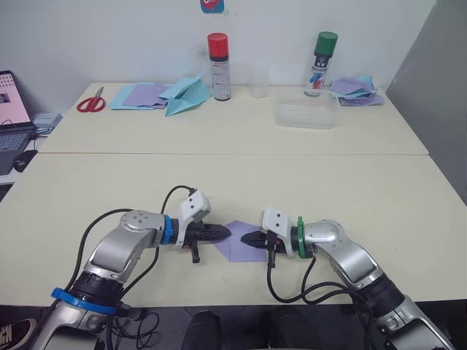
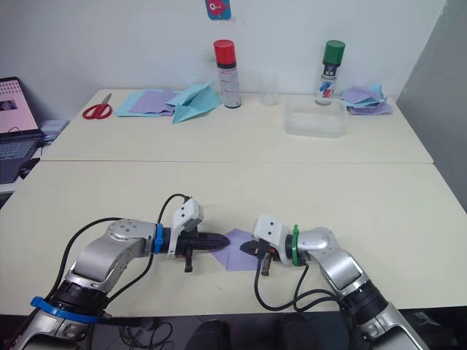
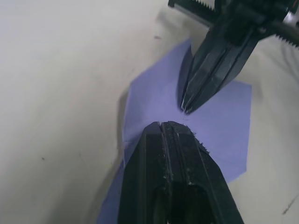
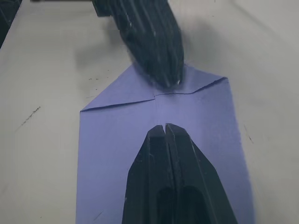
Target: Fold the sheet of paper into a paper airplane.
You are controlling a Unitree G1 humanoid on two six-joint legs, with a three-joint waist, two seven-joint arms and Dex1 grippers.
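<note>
The two eye views look from the head, forward and down over the table (image 1: 219,182) to the back wall; they share almost the same scene, slightly offset sideways. The left wrist view looks close along the left gripper (image 3: 168,125) onto the paper (image 3: 154,88), facing the right gripper (image 3: 186,108). The right wrist view looks the opposite way, equally close. Both wrist views share the paper and both fingertip pairs.
</note>
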